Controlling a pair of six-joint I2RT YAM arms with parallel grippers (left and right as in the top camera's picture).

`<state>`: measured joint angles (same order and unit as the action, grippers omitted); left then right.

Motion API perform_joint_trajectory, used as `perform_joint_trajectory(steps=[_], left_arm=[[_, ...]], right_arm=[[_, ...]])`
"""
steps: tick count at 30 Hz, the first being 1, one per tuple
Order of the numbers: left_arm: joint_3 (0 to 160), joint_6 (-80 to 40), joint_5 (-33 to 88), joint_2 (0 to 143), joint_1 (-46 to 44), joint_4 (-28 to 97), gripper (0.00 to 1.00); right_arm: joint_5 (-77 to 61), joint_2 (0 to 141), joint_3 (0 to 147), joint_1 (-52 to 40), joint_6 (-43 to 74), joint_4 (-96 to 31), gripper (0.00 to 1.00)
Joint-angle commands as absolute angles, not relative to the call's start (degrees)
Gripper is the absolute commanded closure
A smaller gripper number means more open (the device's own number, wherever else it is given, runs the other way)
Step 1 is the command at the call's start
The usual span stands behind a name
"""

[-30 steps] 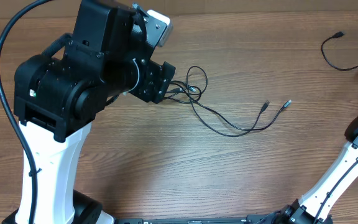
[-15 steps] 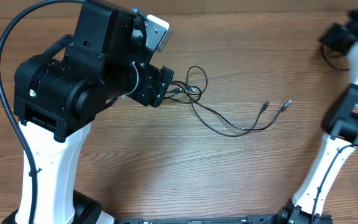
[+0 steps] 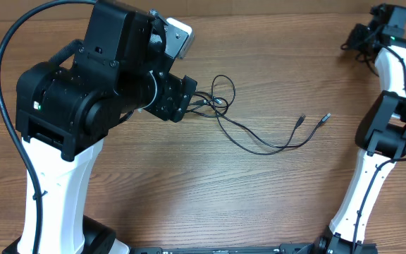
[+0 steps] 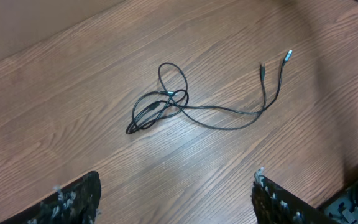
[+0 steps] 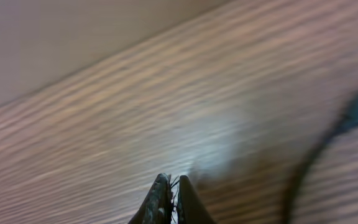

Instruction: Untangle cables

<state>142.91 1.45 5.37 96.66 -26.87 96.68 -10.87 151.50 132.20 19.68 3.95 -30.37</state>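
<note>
Overhead view: the cables (image 3: 225,106) are seen lying on the table (image 3: 259,190), just right of the left gripper (image 3: 178,97). A few loose loops are bunched up at that end. From there two strands are run off to the right and finished in two small plugs (image 3: 325,116), which are parked near each other around mid-table.

From the left wrist cam, the left gripper's fingers (image 4: 73,199) are spread wide, one at each bottom corner. The whole tangle is laid out ahead of them and isn't touched by either finger.

The right gripper (image 3: 358,39) is moving way up in the far right corner, well apart from the cables. Its wrist cam is pretty badly blurred, but the fingertips (image 5: 161,198) can be made out pressed together over the wood grain. A dark curved smear is caught at the right edge of that shot, and what it is can't be told.
</note>
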Motion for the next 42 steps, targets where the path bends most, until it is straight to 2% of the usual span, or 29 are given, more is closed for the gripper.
perform_joint_trajectory(steps=[1, 13, 33, 42], left_arm=[[143.3, 1.6, 5.3, 96.7, -26.7, 96.5, 0.23], [143.3, 1.3, 5.6, 96.7, -26.7, 95.7, 0.25], [143.3, 1.8, 5.4, 96.7, -26.7, 95.3, 0.26], [143.3, 2.5, 5.4, 96.7, -26.7, 94.5, 0.27]], right_arm=[[-10.1, 155.6, 131.9, 20.0, 3.0, -29.8, 0.96], [-9.9, 160.9, 131.9, 22.1, 3.2, -29.8, 0.96], [-9.9, 160.8, 132.1, 40.9, 3.1, -36.0, 0.96], [-10.3, 154.4, 132.1, 40.8, -3.9, -39.5, 0.96]])
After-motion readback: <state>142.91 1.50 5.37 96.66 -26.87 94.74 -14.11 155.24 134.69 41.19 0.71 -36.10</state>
